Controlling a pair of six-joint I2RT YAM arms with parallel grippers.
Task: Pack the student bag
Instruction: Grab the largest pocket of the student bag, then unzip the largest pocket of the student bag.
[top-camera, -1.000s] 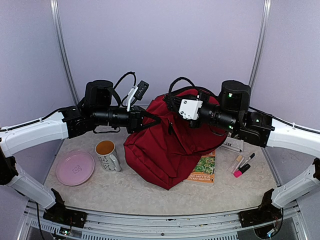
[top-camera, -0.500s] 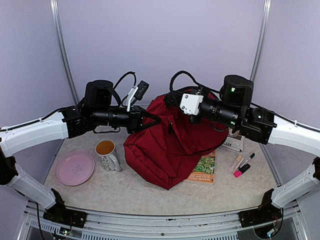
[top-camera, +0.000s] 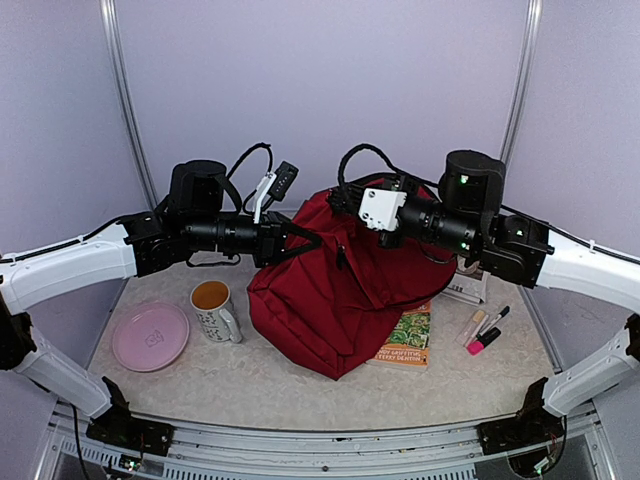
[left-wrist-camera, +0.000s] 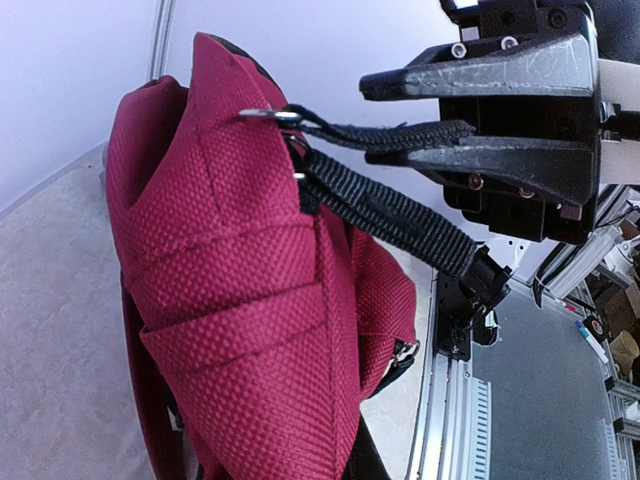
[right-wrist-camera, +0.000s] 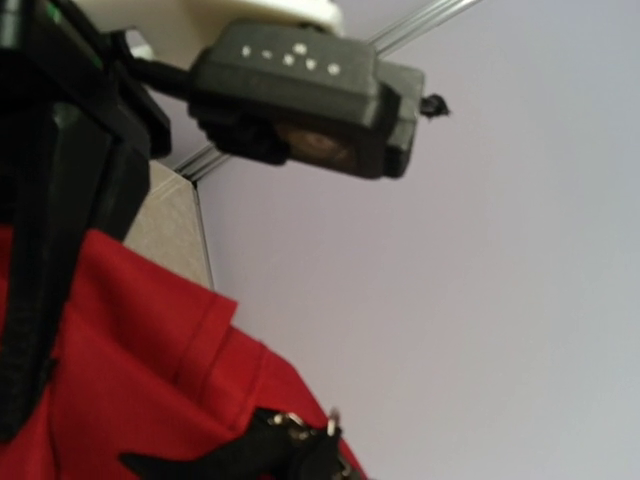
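Dark red student bag (top-camera: 335, 300) stands slumped, its black pull strap (left-wrist-camera: 335, 131) pinched taut in the right hand.

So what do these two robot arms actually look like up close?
The left arm and right arm both have white shells on their long segments and chunky black joints further out. Black cables loop above the wrists. The right one carries small green lights and a white camera block. The right tool has two tapered, scuffed grey fingers.
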